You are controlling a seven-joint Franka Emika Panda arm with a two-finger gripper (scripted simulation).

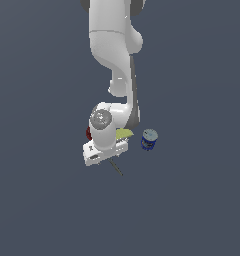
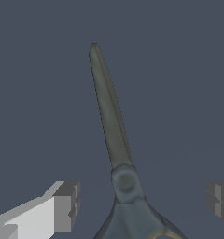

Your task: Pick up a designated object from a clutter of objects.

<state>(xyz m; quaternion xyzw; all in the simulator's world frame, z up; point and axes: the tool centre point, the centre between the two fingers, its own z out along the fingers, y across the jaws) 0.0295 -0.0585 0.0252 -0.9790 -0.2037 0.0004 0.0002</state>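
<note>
While the scissors (image 2: 118, 154) lie flat on the floor between the spread fingers (image 2: 65, 205), just under the gripper (image 2: 142, 205), nothing is grasped: closing and lifting remain, I'd judge.

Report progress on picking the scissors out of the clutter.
Done: the claw is open and positioned over the scissors, one finger on each side of the pivot. In hand: lining up the grasp; the fingers are not touching the scissors. Left: closing and lifting them. In the exterior view the arm hides most of the scissors; the blue-and-white can stands apart.
</note>
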